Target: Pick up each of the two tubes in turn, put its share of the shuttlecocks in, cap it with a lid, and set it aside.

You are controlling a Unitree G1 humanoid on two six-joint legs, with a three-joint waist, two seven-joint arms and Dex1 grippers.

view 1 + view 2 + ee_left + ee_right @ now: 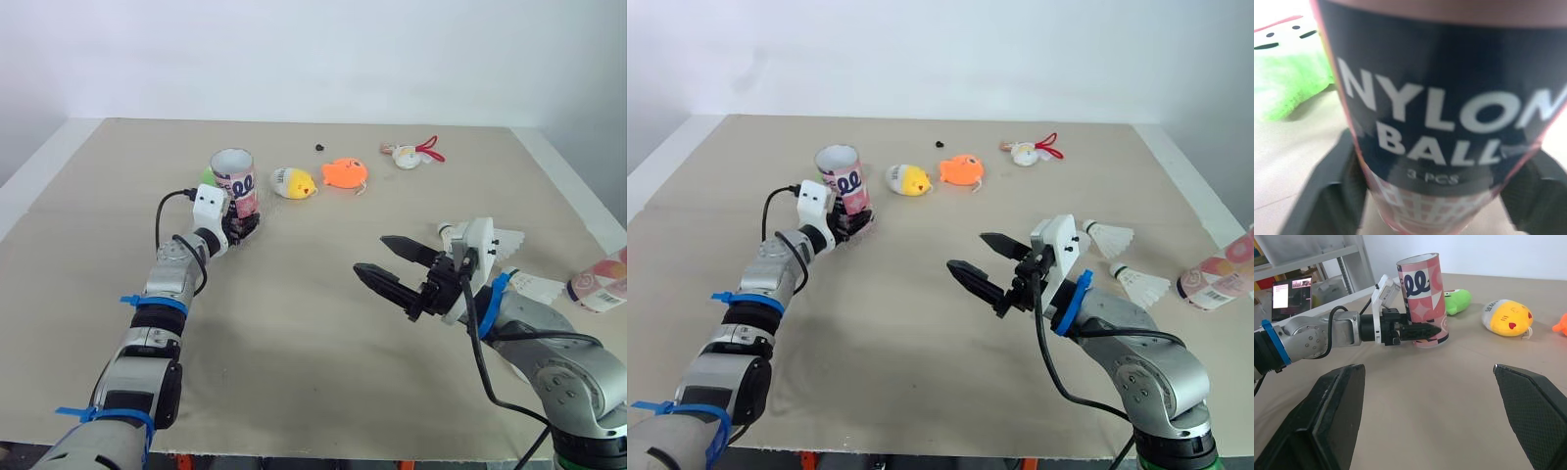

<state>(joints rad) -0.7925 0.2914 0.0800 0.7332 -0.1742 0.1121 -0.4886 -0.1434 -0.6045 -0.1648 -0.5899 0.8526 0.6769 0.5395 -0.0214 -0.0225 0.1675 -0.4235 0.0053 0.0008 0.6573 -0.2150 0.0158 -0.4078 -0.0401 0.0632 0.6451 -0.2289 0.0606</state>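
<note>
Standing far left on the beige table (294, 323): a pink tube (235, 182), upright and open at the top, with a green plush toy (1458, 300) just behind it. Strung rightward along the far part: a yellow plush chick (294, 183), a small black speck, an orange plush fish (344, 173) and a white toy with red loops (411, 155). Lying at the right: a white shuttlecock (1105, 237), a second shuttlecock (1141, 285) just nearer, and a second tube (1220, 279) on its side at the right edge

A yellow plush (293, 183) lies beside an orange one (344, 173) (perhaps a fish), green plush (1458, 301) nearby.
</note>
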